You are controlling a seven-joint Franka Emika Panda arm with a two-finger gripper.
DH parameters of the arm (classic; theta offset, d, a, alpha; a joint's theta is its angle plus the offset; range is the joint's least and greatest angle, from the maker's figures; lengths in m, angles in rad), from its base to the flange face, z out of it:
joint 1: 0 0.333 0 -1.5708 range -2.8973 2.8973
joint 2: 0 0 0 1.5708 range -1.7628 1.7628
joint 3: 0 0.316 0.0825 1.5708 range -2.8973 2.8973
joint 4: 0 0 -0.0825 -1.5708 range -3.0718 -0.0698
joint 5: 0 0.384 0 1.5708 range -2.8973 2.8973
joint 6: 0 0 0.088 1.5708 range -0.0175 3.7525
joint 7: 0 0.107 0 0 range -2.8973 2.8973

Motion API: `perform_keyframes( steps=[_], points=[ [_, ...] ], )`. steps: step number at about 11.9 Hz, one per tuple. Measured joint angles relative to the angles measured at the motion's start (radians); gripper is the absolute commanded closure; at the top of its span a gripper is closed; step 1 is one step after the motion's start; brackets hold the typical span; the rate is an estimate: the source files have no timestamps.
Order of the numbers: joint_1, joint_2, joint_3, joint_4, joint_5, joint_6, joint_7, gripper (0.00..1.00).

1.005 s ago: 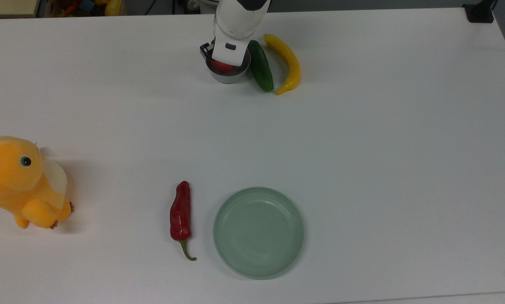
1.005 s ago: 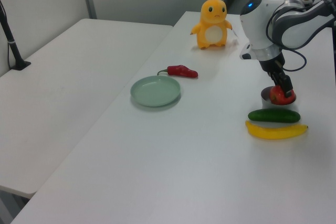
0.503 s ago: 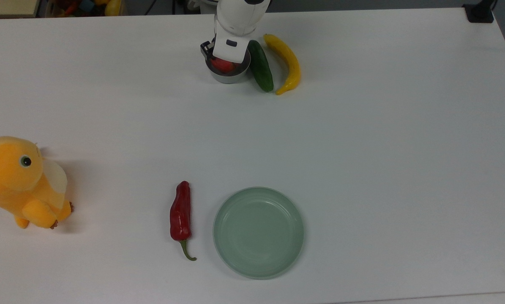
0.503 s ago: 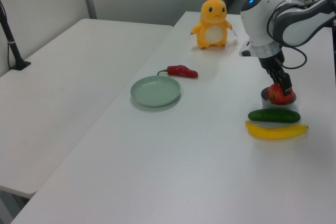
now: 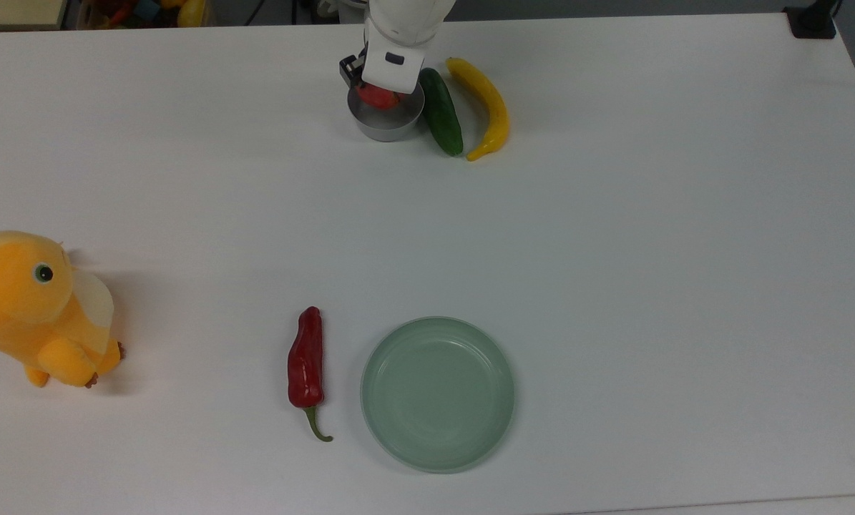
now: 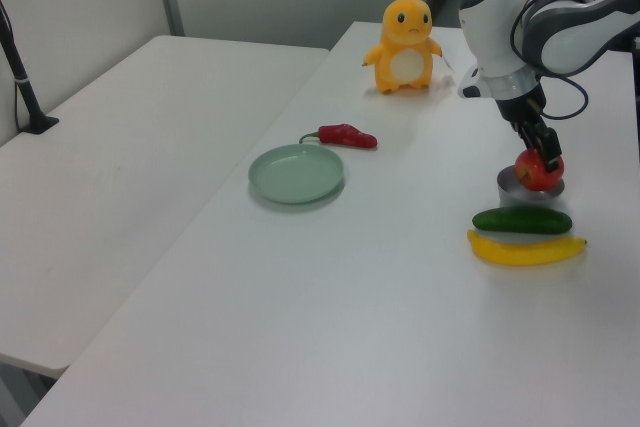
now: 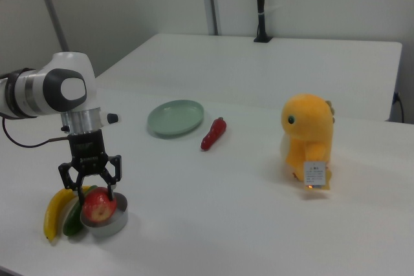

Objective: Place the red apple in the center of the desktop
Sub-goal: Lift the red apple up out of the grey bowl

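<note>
Right view gives you the clearest look at the gripper (image 7: pixel 90 193): its two fingers are clamped on the red apple (image 7: pixel 98 205), which hangs just over the round metal bowl (image 7: pixel 111 223), partly inside its rim. From the left view the red apple (image 6: pixel 539 169) sits above the bowl's edge with the fingers pinching it from either side. Whether it touches the bowl, you cannot tell.

Just beside the bowl lies a green cucumber (image 5: pixel 441 111), and a yellow banana (image 5: pixel 483 105) lies along its far side, all three close together near the top view's upper edge.

You have a wide, plain white desktop (image 5: pixel 613 250) to work over. Its middle is bare, with open room between the bowl group and the items at the top view's lower half: a pale green plate (image 5: pixel 438 394), a red chili pepper (image 5: pixel 307 361) just beside it, and a yellow plush toy (image 5: pixel 37 309) at the top view's left edge, cut off by the frame.

A second white table adjoins the desktop in the side views, with a black post at its far end and grey panel walls behind
</note>
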Motion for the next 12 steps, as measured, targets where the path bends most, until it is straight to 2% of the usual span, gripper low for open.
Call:
perform_keyframes(
  steps=[3, 5, 7, 9, 11, 12],
  points=[
    [0.0, -0.02, 0.0, 0.008, 0.0, -0.003, -0.005, 0.55],
    [-0.003, -0.035, -0.002, 0.065, 0.001, -0.004, -0.005, 0.55],
    [-0.022, -0.034, -0.006, 0.14, 0.038, -0.003, -0.005, 0.55],
    [-0.045, 0.019, -0.008, 0.239, 0.072, 0.003, -0.004, 0.55],
    [-0.06, 0.136, -0.009, 0.367, 0.076, 0.008, 0.029, 0.55],
    [-0.066, 0.185, -0.009, 0.402, 0.076, 0.041, 0.04, 0.55]
  ],
)
